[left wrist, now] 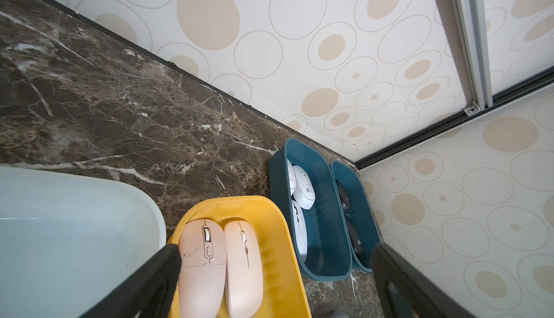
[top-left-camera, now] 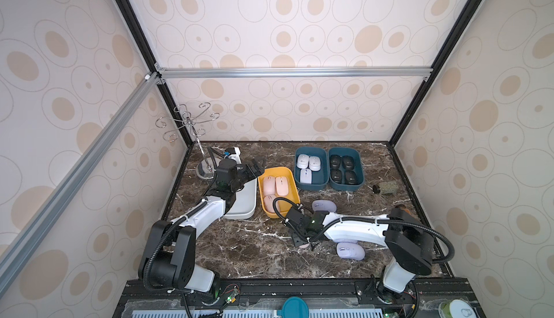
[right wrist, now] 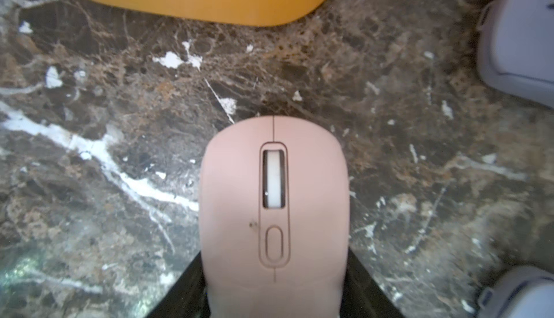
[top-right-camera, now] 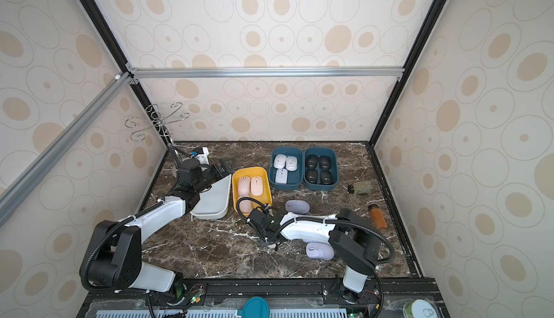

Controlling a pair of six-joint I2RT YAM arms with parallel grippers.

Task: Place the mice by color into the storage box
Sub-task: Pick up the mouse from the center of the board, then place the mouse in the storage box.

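Observation:
My right gripper (right wrist: 274,286) is shut on a pink mouse (right wrist: 233,196), its black fingers pressed against both sides, low over the table just in front of the yellow box (top-left-camera: 292,181). That box holds three pink mice (top-left-camera: 281,185). Three lavender mice lie on the table, one (top-left-camera: 324,205) behind my right arm, one partly hidden under it and one (top-left-camera: 350,250) in front of it. One teal box (top-left-camera: 296,163) holds pale mice (top-left-camera: 308,162), and the teal box beside it holds black mice (top-left-camera: 343,168). My left gripper (top-left-camera: 254,166) hangs open and empty over the gap between the white box (top-left-camera: 244,208) and the yellow box.
A wire hook stand (top-left-camera: 192,127) rises at the back left corner. A green spice jar (top-left-camera: 386,188) lies right of the teal boxes, and an orange jar (top-right-camera: 377,216) lies near the right wall. The walls enclose the table on three sides.

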